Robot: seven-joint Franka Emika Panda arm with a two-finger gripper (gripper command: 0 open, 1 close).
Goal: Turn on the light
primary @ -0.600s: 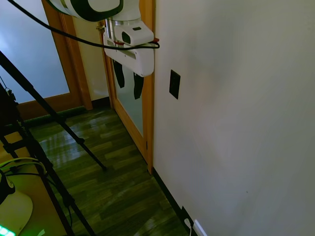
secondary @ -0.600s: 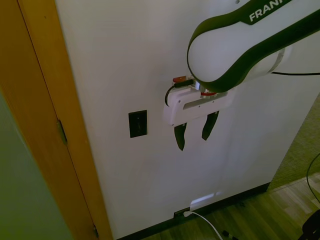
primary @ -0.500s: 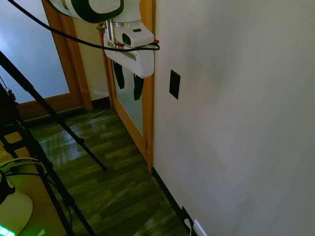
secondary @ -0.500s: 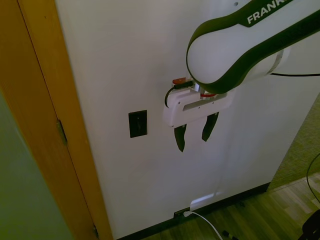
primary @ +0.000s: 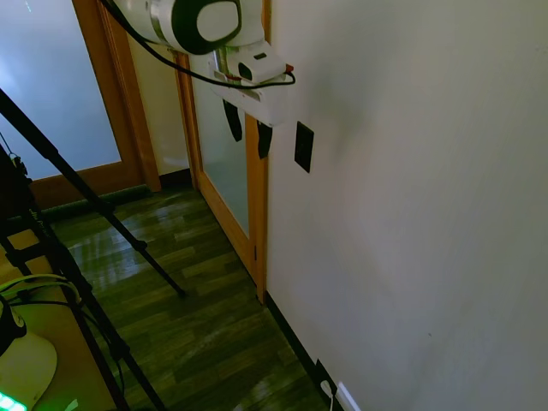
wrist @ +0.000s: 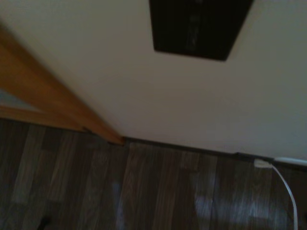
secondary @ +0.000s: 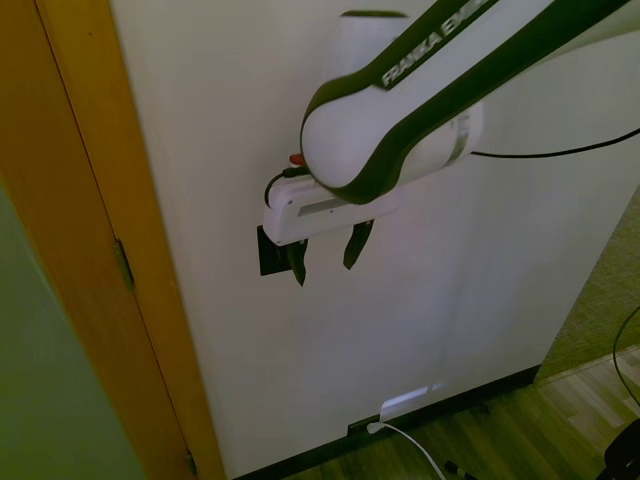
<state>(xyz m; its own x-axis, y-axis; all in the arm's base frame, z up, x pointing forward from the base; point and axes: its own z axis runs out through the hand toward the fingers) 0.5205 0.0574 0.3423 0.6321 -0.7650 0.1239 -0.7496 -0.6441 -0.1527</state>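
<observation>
- First exterior view: the arm [primary: 184, 21] has swung in toward the wall [primary: 411, 214] since half a second ago. Then it hung out in front of the glazed door; now its head is close to the wall, just beside the switch.
- The second exterior view agrees: the gripper [secondary: 325, 256] has slid along the wall from well clear of the switch [secondary: 268, 255] to right in front of it. One finger now overlaps the plate's edge, so only a strip of black shows past it.
- My guess is that the approach is nearly done. What seems left is a short push of a fingertip onto the plate; no lamp is in sight, so I cannot say from here whether any light has come on.
- The gripper [primary: 247, 134] hangs fingers down with a clear gap between them, about fully open, and holds nothing.
- I cannot tell whether a finger touches the switch [primary: 303, 146]. In the first exterior view the plate sits just beyond the nearer finger with a sliver of wall between, so probably not yet.
- The wrist view shows the switch [wrist: 199, 26] as a dark blurred block close ahead, the door frame [wrist: 48, 96] off to one side and the floor [wrist: 144, 191] far below.
- Smallest of all, a white cable [wrist: 283, 184] runs from a plug at the skirting out over the floor under the gripper, well apart from it.
</observation>
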